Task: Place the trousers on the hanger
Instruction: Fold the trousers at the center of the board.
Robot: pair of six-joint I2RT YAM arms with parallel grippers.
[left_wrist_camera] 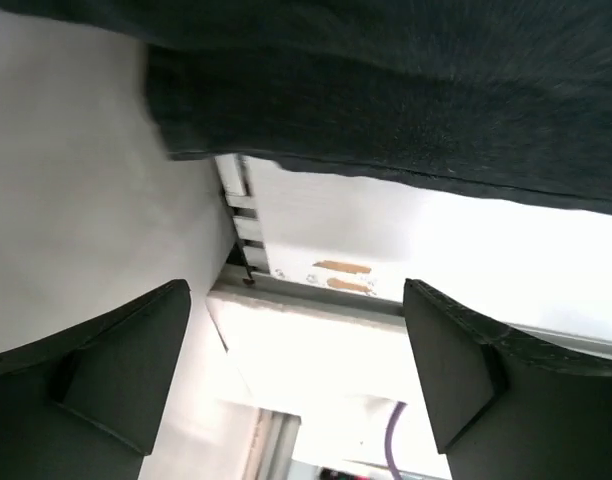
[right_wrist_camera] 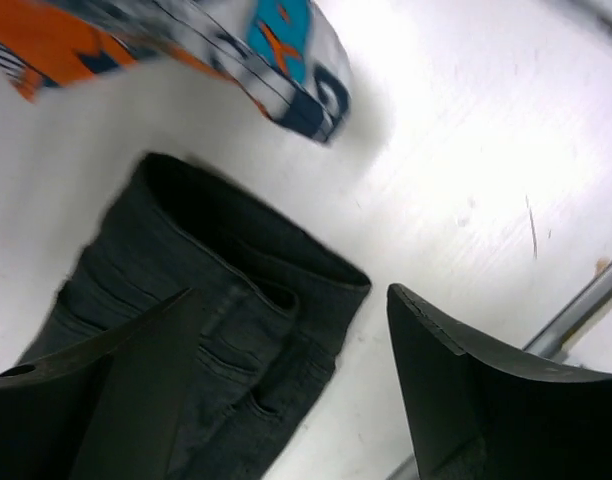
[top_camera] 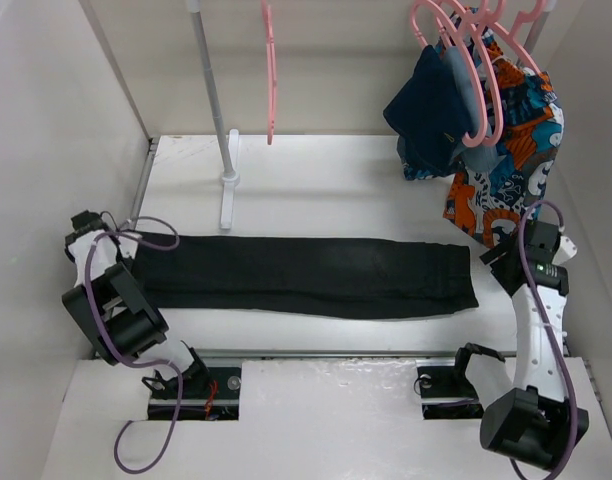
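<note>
Plain black soft fabric trousers (top_camera: 306,275) are lying flat on white table (top_camera: 316,170); thin pink plastic hanger (top_camera: 271,70) is hanging beyond trousers; left gripper (left_wrist_camera: 296,350) is hovering at their hem end, fingers spread, empty; right gripper (right_wrist_camera: 291,300) is hovering over their waistband, likewise spread.

The black trousers (top_camera: 306,275) lie flat, folded lengthwise across the white table (top_camera: 316,170), with 1 pink hanger (top_camera: 271,70) hanging above its far edge and, to the right, bunched pink hangers (top_camera: 476,60) carrying a navy garment (top_camera: 436,105) and patterned cloth (top_camera: 511,165).
</note>
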